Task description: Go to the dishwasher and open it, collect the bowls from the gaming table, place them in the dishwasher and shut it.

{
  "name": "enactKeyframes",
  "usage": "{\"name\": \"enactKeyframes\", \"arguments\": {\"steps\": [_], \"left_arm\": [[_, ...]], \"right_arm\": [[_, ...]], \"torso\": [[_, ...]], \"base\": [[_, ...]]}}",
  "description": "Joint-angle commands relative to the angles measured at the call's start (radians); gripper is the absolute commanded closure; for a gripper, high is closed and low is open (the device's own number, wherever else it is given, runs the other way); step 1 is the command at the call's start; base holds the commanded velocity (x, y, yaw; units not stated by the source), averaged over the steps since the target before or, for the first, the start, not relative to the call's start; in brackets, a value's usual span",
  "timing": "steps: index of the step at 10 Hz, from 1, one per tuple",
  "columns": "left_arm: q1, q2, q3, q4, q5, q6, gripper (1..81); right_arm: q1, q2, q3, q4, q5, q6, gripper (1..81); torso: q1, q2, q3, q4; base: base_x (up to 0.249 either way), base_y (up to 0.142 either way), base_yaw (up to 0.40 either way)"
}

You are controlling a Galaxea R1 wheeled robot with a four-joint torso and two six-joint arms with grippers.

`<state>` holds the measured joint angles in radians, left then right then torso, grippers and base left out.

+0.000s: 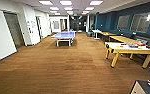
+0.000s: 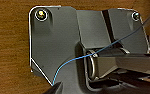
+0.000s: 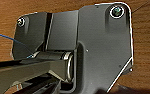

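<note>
Looking down a long room over a wood-patterned floor [image 1: 66, 67], with ceiling light panels [image 1: 66, 3] running away into the distance. Standing at the right, near a teal wall [image 1: 141, 15]: the gaming table [image 1: 131, 48], white-topped on light wooden legs, well apart from the robot. Lying strewn over its top: small colourful things, an orange-red patch [image 1: 141, 44] among them, too small to tell as bowls or boxes. Lining up behind it along the same wall: plain yellow-wood tables [image 1: 123, 38]. Sitting mid-room farther off: a blue table-tennis table [image 1: 64, 35]. Showing at the left: white walls and a grey door [image 1: 14, 28]. Poking in at the lower right corner: the edge of a dark-topped counter [image 1: 144, 88].

Hanging over bare floor in both wrist views, with a thin blue cable [image 2: 73, 59] crossing the dark wrist plate. Peeking out at the plate's edge: a dark tip, possibly of the left gripper [image 2: 56, 88], and likewise for the right gripper [image 3: 123, 88]. Wide or narrow: not telling for either, and nothing seen held.
</note>
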<state>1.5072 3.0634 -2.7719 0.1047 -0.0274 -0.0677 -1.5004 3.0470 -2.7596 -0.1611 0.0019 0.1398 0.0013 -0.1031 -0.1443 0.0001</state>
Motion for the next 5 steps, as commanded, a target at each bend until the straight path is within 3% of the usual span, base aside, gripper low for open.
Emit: {"name": "enactKeyframes", "arguments": {"steps": [1,5], "left_arm": [[-0.048,0.002,0.0,-0.005,0.053,0.002,1.0],[-0.046,-0.001,0.0,-0.007,0.054,-0.001,1.0]], "right_arm": [[0.05,0.003,0.005,0.006,-0.053,0.0,1.0],[0.05,0.002,0.005,0.005,-0.053,0.0,1.0]], "torso": [[0.0,0.0,0.0,0.0],[-0.001,-0.001,0.0,0.0]], "base": [[0.184,0.0,0.0],[0.191,0.0,0.0]]}}
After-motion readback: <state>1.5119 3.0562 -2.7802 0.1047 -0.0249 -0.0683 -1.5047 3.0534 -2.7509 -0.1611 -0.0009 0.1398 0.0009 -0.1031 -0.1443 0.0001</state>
